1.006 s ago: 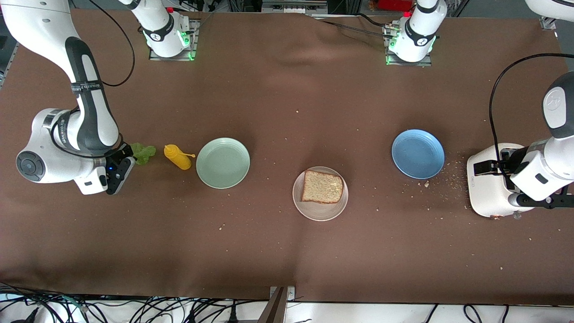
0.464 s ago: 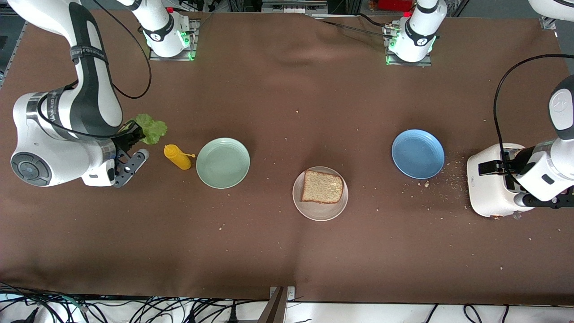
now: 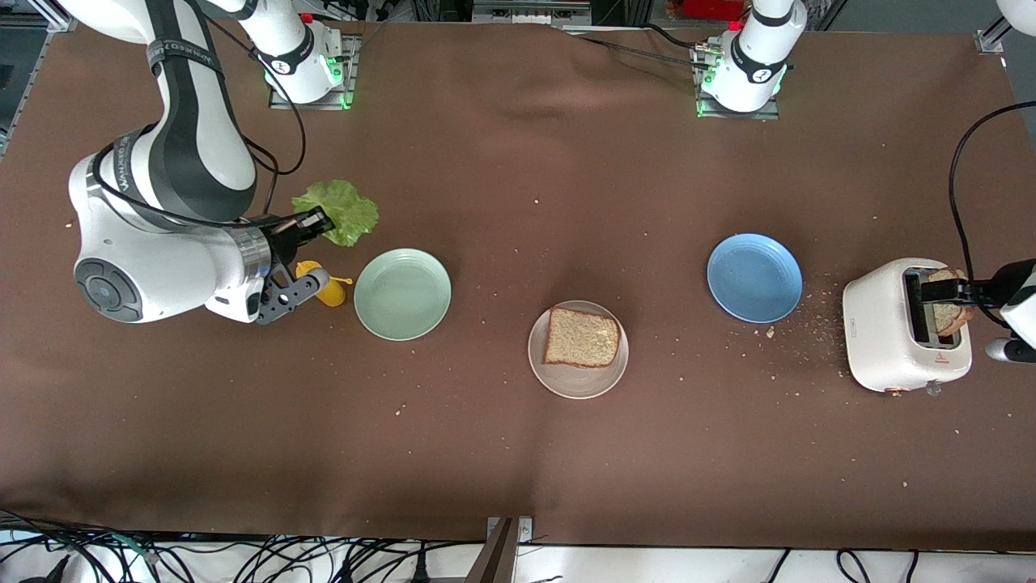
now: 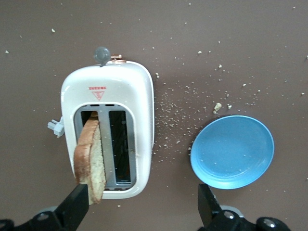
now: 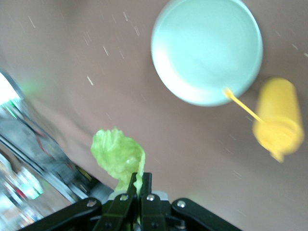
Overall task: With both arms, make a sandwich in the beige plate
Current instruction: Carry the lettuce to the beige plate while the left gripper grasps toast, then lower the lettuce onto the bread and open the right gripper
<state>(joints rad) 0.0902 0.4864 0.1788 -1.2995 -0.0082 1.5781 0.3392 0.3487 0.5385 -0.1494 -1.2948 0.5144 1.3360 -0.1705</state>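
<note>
The round beige plate (image 3: 558, 380) lies mid-table with one brown bread slice (image 3: 582, 337) flat on it. My right gripper (image 3: 314, 222) (image 5: 139, 180) is shut on a ruffled green lettuce leaf (image 3: 340, 210) (image 5: 118, 156), held in the air over the table by the yellow bottle. A second bread slice (image 3: 947, 312) (image 4: 90, 161) stands tilted in a slot of the white toaster (image 3: 886, 340) (image 4: 137, 91). My left gripper (image 3: 967, 290) (image 4: 143, 187) hangs open above the toaster, one finger right beside the slice's top edge.
A mint-green plate (image 3: 402, 293) (image 5: 207, 48) and a yellow squeeze bottle (image 3: 330, 291) (image 5: 279, 120) lie toward the right arm's end. A blue plate (image 3: 754, 278) (image 4: 232, 151) sits beside the toaster, with crumbs (image 3: 813, 320) scattered between them.
The right arm has lifted the lettuce off the table and carried it toward the mint-green plate. The left arm has drawn back from over the toaster, uncovering the slice in its slot.
</note>
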